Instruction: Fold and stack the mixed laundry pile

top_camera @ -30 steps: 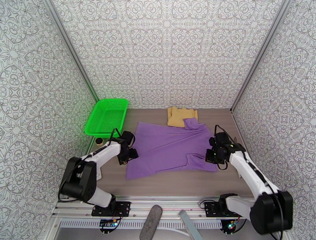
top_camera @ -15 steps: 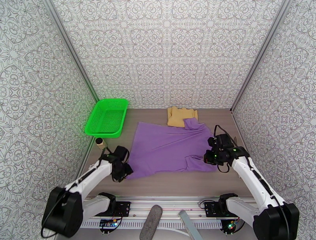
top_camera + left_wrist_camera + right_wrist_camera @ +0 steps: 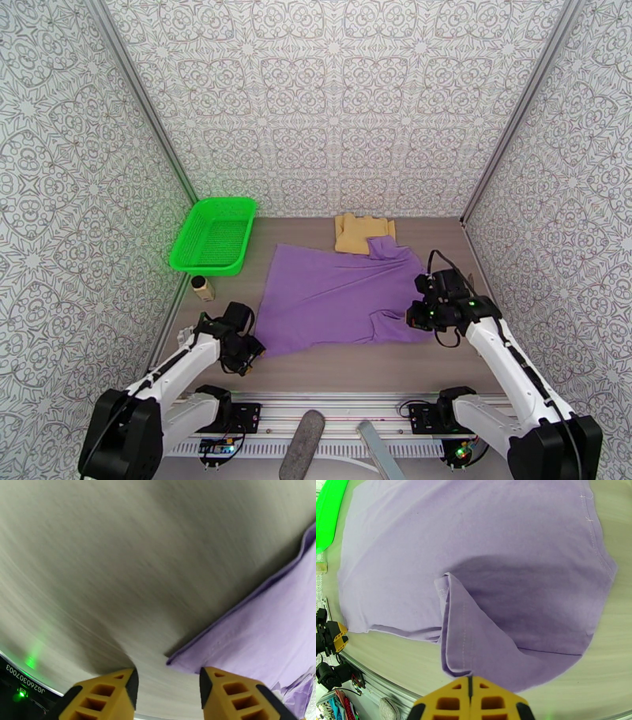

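The purple cotton T-shirt [image 3: 340,296] lies spread mid-table, with the folded mustard-tan cloth garment [image 3: 359,231] at its far edge. My left gripper [image 3: 168,683] has slid back to the shirt's near-left corner, half-parted and empty, ready to pinch. My right gripper [image 3: 470,687] sits closed by the near-right hem.

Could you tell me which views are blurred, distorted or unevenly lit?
Left wrist view: the table is streaked with motion blur, a green glow at lower left. Right wrist view: sharp but bowed by the lens, a soft shadow across the purple T-shirt. Top external view: sharp, evenly lit.
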Motion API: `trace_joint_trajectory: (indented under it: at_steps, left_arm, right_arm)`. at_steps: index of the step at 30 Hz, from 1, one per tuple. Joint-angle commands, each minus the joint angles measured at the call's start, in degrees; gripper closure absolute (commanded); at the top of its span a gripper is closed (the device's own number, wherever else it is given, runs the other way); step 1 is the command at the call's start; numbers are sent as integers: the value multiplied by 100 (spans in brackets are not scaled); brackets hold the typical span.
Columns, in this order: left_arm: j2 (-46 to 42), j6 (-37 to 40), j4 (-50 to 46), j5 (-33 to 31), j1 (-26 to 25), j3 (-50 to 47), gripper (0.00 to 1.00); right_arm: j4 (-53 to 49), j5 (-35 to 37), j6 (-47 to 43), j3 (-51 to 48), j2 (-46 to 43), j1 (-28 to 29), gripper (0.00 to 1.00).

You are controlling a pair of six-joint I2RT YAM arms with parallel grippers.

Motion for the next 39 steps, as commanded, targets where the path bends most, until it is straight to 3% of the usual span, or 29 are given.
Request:
trace_joint_trajectory:
  at_steps: [1,9,12,14,30,39]
  left_arm:
    - [470,2,1117,-202,157,-106,56]
    - [1443,422,1712,-198,242,197,72]
    - [1520,548,1759,-250,285,279,84]
    - [1518,651,1682,-275,326,363,100]
    - [70,1261,-29,-17,282,937,100]
    - [-221,1402,-463,188,225,1218,100]
  right_arm:
    - [40,-112,-42,-86,-69,90,100]
    - [11,-13,-10,-72,-38,178,100]
    - [-6,18,1,-57,-38,197,100]
    - [-23,3,-9,-37,-50,205,100]
    - [-752,-348,-131,423,-1011,210,100]
    - [-1118,141,132,741,-1541,215,100]
